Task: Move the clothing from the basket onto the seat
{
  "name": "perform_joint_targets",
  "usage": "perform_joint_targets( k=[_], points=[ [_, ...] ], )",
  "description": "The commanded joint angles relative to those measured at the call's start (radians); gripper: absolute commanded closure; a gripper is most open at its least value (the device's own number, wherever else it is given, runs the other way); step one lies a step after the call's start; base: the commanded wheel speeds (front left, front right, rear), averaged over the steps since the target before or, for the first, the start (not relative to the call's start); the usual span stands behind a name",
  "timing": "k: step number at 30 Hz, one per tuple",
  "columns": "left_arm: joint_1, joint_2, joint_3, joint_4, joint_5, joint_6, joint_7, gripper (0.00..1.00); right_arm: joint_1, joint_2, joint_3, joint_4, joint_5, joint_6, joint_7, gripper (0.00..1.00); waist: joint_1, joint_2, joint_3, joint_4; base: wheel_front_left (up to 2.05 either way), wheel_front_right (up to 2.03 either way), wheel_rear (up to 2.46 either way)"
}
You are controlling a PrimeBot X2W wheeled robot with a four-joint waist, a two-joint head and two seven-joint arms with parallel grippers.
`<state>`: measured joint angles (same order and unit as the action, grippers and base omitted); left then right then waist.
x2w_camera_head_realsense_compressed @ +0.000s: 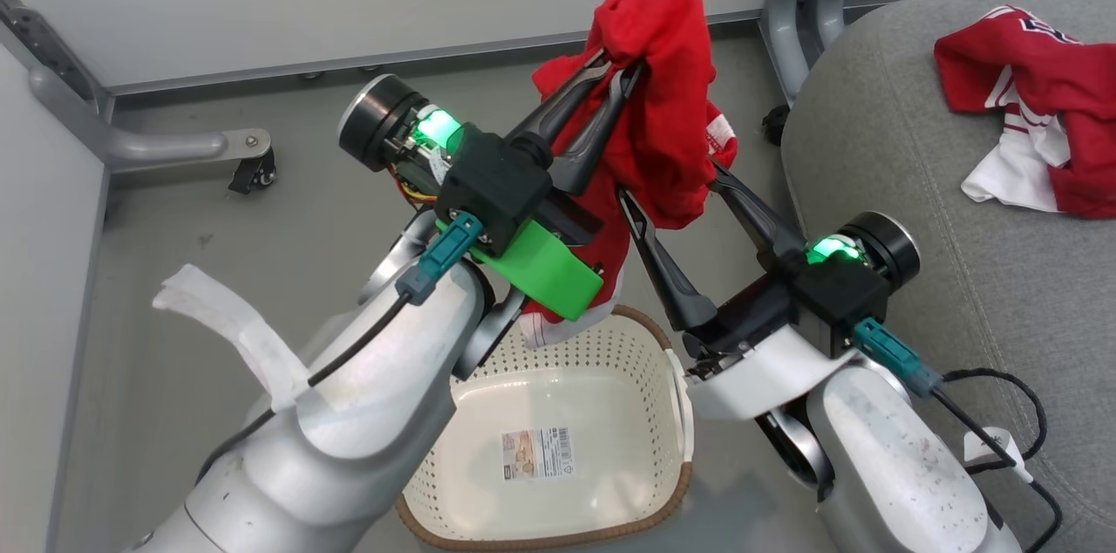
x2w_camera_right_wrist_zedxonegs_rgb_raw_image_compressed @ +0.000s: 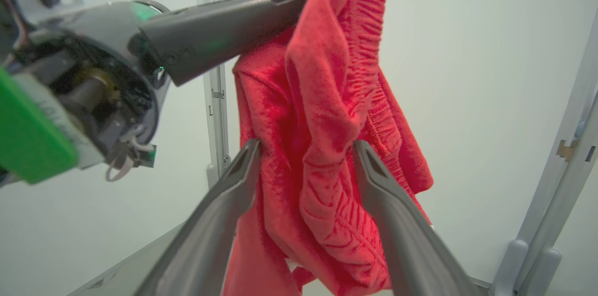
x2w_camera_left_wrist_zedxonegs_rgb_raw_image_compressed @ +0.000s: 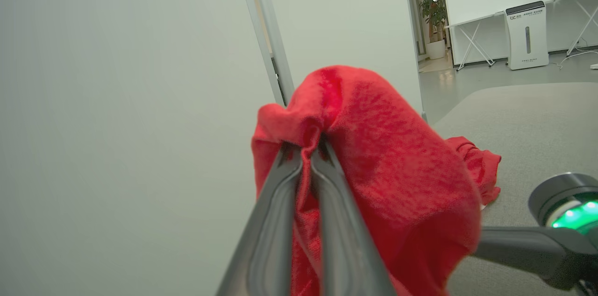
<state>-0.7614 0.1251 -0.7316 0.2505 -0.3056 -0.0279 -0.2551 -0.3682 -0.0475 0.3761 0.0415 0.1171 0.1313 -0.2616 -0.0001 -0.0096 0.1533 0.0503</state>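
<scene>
Red plain garment (x2w_camera_head_realsense_compressed: 663, 99) hangs in the air over the far edge of the basket (x2w_camera_head_realsense_compressed: 602, 352), and you can see your left gripper (x2w_camera_head_realsense_compressed: 621, 69) pinching its upper fold, both fingers pressed together on the cloth. Your right gripper (x2w_camera_head_realsense_compressed: 667, 187) is spread wide, with one finger on each side of the hanging lower part. The striped red and white garment (x2w_camera_head_realsense_compressed: 1037, 108) lies crumpled on the grey seat (x2w_camera_head_realsense_compressed: 872, 187), well apart from the basket.
</scene>
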Motion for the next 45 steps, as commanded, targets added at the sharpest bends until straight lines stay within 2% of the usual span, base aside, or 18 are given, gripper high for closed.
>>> perform_joint_targets(
  k=[1,11,12,13,27,28,29,45],
  points=[
    [-0.015,-0.007,-0.005,-0.007,0.002,-0.005,0.001,1.00,-0.017,-0.003,0.005,0.022,0.008,-0.001,-0.003,0.00,0.0001,0.0096,0.012,0.007,0.00,0.00,0.00],
    [-0.009,-0.036,-0.047,-0.032,-0.007,-0.007,-0.002,1.00,-0.084,-0.003,0.021,0.139,0.062,-0.001,-0.003,0.00,0.0001,0.0096,0.037,0.021,0.00,0.00,0.00],
    [-0.006,-0.038,-0.051,-0.031,-0.009,-0.006,-0.002,1.00,-0.086,-0.003,0.027,0.151,0.068,-0.001,-0.003,0.63,0.0001,0.0096,0.037,0.021,0.00,0.00,0.00],
    [-0.003,-0.039,-0.054,-0.028,-0.011,-0.006,-0.003,1.00,-0.086,-0.003,0.030,0.158,0.074,-0.001,-0.003,1.00,0.0001,0.0096,0.037,0.022,0.00,0.00,0.00],
    [0.031,-0.038,-0.054,0.015,-0.029,-0.007,-0.010,1.00,-0.038,-0.003,0.020,0.156,0.083,-0.001,-0.003,1.00,0.0001,0.0096,0.033,0.011,0.00,0.00,0.00],
    [0.030,-0.036,-0.055,0.019,-0.025,-0.005,-0.010,0.39,-0.036,-0.003,0.019,0.155,0.085,-0.001,-0.003,1.00,0.0001,0.0096,0.032,0.011,0.00,0.00,0.00],
    [0.029,-0.036,-0.056,0.022,-0.021,-0.003,-0.011,0.00,-0.034,-0.003,0.018,0.155,0.086,-0.001,-0.003,1.00,0.0001,0.0096,0.031,0.012,0.00,0.00,0.00],
    [0.053,-0.030,-0.068,0.033,-0.024,-0.014,-0.011,0.00,-0.024,-0.003,-0.029,0.153,0.076,-0.001,-0.003,1.00,0.0001,0.0096,0.022,0.004,0.00,0.00,0.00]
  ],
)
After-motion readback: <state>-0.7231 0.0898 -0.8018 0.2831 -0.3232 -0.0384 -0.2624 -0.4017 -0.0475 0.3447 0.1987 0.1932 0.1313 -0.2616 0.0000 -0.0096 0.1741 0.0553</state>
